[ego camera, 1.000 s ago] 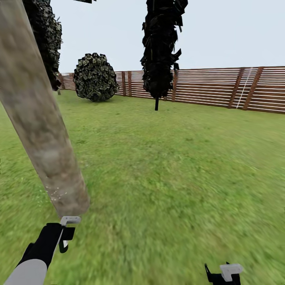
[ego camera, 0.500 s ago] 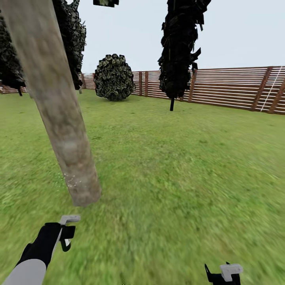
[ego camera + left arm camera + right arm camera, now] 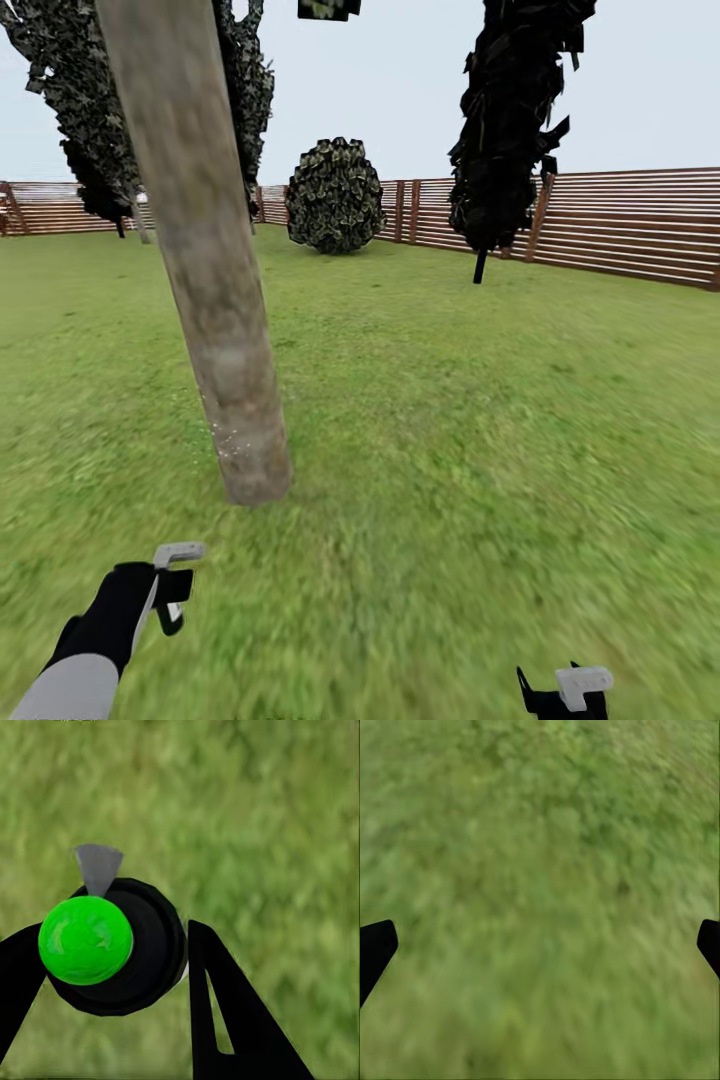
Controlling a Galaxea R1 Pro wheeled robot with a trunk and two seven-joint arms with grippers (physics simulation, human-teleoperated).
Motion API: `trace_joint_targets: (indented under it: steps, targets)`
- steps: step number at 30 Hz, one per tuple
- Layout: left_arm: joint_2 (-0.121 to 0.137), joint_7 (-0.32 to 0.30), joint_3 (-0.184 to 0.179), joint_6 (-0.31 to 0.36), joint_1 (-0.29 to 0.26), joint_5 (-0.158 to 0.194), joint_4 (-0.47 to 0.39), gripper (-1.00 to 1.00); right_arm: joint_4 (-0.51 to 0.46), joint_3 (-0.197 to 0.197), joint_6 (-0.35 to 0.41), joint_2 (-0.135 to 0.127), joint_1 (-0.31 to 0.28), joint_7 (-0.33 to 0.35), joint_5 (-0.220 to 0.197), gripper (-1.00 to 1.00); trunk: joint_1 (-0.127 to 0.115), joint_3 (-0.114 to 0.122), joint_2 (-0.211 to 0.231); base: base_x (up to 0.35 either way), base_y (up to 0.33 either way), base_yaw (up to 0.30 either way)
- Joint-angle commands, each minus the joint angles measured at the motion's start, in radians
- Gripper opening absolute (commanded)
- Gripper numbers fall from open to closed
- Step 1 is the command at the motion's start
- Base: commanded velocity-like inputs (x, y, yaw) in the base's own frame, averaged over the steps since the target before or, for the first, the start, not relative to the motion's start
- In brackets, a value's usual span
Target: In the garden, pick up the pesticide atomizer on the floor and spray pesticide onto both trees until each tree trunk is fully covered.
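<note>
A thick, blotchy beige-grey tree trunk (image 3: 215,300) rises from the grass floor (image 3: 450,420) ahead and to the left. Fine whitish pesticide speckles (image 3: 226,440) dot its base. My left gripper (image 3: 165,600) is low, just in front of the trunk's foot, shut on the pesticide atomizer (image 3: 176,570). In the left wrist view the atomizer (image 3: 86,939) shows a bright green dome on a black body with a grey nozzle, held by the left gripper (image 3: 112,964). My right gripper (image 3: 565,695) is at the lower edge, open over bare grass (image 3: 540,945).
A second leafy tree (image 3: 90,140) stands further back on the left. A round bush (image 3: 335,195) and a black-leaved tree with a thin stem (image 3: 510,120) stand near the brown slat fence (image 3: 620,225). Open lawn stretches to the right of the trunk.
The whole view has swung left, so the trunk now sits further right and more upright in the picture. Both grippers keep the same place and state.
</note>
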Motion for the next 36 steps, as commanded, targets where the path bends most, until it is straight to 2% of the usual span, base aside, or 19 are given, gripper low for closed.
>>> trace_joint_targets:
  steps: [1,3,8,9,11,17,21,22,25,29,36]
  targets:
    - [-0.001,0.010,-0.001,-0.001,-0.002,0.002,-0.001,-1.00,0.000,0.000,0.000,0.000,0.000,0.000,0.000,1.00,0.000,0.000,0.000,0.000,0.000,0.278]
    - [-0.001,0.032,-0.001,-0.003,-0.008,0.005,-0.003,-1.00,0.000,-0.001,0.000,0.000,0.000,-0.001,-0.001,1.00,0.000,0.000,0.000,0.003,0.000,0.201]
    - [-0.005,0.041,-0.009,-0.005,-0.014,0.007,-0.030,-1.00,-0.002,-0.001,0.000,0.000,0.000,-0.002,-0.001,1.00,0.000,0.000,0.000,0.205,-0.095,0.029]
    - [-0.021,0.041,-0.011,-0.005,-0.015,0.007,-0.040,-1.00,-0.002,-0.001,0.000,-0.001,0.000,-0.002,-0.001,1.00,0.000,0.000,0.000,0.284,-0.134,0.001]
    - [-0.034,0.041,-0.012,-0.005,-0.015,0.006,-0.062,-1.00,-0.002,-0.001,0.000,-0.001,0.000,-0.002,-0.001,1.00,0.000,0.000,0.000,0.283,-0.145,0.000]
    - [-0.052,0.041,-0.013,0.001,-0.016,0.005,-0.104,-1.00,-0.002,-0.001,0.000,-0.002,0.000,-0.002,-0.001,1.00,0.000,0.000,0.000,0.221,-0.195,0.000]
    - [-0.058,0.041,-0.014,0.005,-0.017,0.005,-0.127,-1.00,-0.002,-0.001,0.000,-0.002,0.000,-0.002,-0.001,1.00,0.000,0.000,0.000,0.001,-0.263,0.000]
    - [-0.067,0.041,-0.015,0.018,-0.017,0.005,-0.171,-1.00,-0.002,-0.001,0.000,-0.002,0.000,-0.002,-0.001,1.00,0.000,0.000,0.000,-0.163,-0.245,0.000]
    - [-0.081,0.041,-0.024,0.054,-0.024,0.005,-0.216,-1.00,-0.001,-0.001,0.000,-0.002,0.000,-0.002,-0.001,1.00,0.000,0.000,0.000,-0.171,-0.240,0.152]
    - [-0.083,0.041,-0.071,0.107,-0.068,0.002,-0.227,-1.00,0.000,-0.001,0.000,-0.002,0.000,-0.002,-0.001,1.00,0.000,0.000,0.000,0.045,-0.240,0.261]
    - [-0.069,0.040,-0.078,0.116,-0.078,-0.002,-0.229,-1.00,-0.001,-0.001,0.000,-0.002,0.000,-0.002,-0.001,1.00,0.000,0.000,0.000,0.289,-0.070,0.163]
